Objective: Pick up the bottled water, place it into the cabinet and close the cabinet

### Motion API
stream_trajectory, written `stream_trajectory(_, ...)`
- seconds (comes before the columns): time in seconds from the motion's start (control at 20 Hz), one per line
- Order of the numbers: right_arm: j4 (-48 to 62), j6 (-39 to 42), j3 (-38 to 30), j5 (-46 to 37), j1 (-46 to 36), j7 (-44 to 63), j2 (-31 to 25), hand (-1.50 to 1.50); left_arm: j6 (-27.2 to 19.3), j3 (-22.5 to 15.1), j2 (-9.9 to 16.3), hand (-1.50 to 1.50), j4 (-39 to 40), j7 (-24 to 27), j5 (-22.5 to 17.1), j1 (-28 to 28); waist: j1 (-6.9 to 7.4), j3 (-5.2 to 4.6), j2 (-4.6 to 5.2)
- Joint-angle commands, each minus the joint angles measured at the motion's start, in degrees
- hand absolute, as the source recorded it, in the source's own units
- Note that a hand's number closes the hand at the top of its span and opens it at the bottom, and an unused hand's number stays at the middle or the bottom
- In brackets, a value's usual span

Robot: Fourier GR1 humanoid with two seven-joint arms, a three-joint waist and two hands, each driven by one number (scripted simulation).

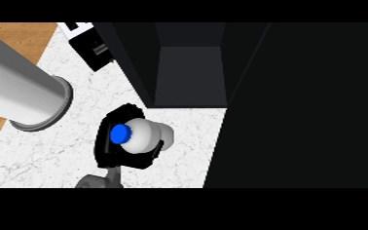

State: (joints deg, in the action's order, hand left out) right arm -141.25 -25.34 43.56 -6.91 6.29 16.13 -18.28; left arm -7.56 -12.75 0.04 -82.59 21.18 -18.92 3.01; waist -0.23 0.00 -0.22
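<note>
The bottled water (147, 135) is white with a blue cap (120, 134), and the cap faces the view. My right hand (115, 158) is shut on it, black fingers curled round its body, with the grey wrist coming up from the lower edge. Hand and bottle hang over the white marble counter (50, 151), just below and left of the dark cabinet's open mouth (191, 73). The cabinet's inside is dark and nothing shows in it. My left hand does not show.
A wide dark panel (295, 117), apparently the cabinet's open door, fills the right side. A big grey cylinder (28, 90) slants in from the left. A black-and-white object (90, 46) lies at the counter's back left, with a wooden surface (22, 34) beyond.
</note>
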Motion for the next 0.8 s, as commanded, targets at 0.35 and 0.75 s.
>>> stream_trajectory(0.35, -7.4, 1.3, -0.3, -2.0, 4.8, -0.4, -4.8, -1.50, -15.2, -3.8, 0.0, 1.50, 4.1, -7.7, -0.6, 18.7, -0.97, 0.01, 0.16)
stream_trajectory(0.75, -7.6, -0.3, 1.6, -3.3, 5.3, 0.0, -3.9, -1.50, -18.4, 1.0, 1.6, 1.50, 10.4, -9.8, 0.1, 28.4, -0.94, -0.02, 0.16)
